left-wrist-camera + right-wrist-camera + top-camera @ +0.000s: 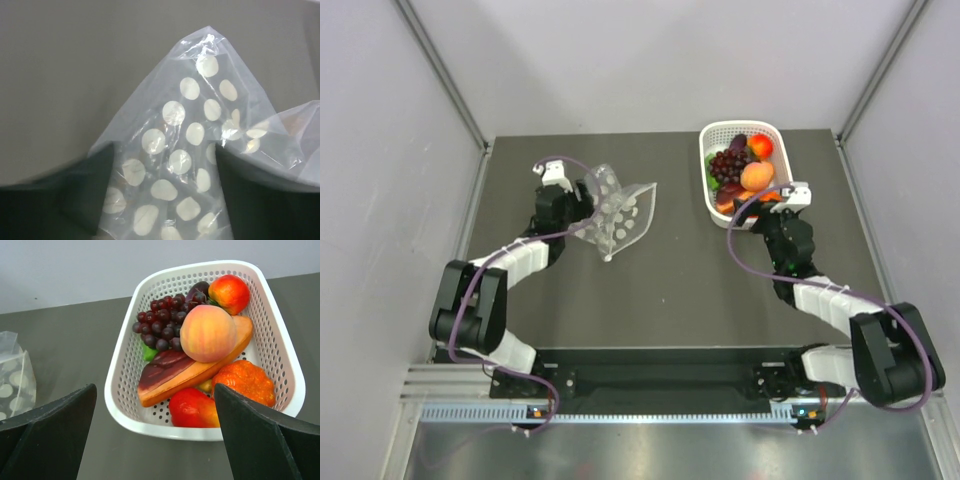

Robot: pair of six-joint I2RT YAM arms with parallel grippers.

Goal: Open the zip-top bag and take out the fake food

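Observation:
The zip-top bag [620, 213], clear with white dots, stands crumpled at the left of the mat, and no fruit shows inside it. My left gripper [586, 205] is against its left side. In the left wrist view the bag [175, 150] fills the gap between the dark fingers [60, 190], which stand wide apart. The fake food lies in the white basket [712, 190]: a peach [207, 332], a grape bunch [162, 325] and a red apple [230, 292]. My right gripper [783, 197] is open and empty at the basket's near edge [150, 422].
The basket also holds a long purple-and-tan eggplant piece [190, 371], an orange bumpy fruit [245, 382], a red fruit [192, 407] and a green vegetable [148, 352]. The bag's edge shows at the left of the right wrist view [15, 380]. Grey walls enclose the mat.

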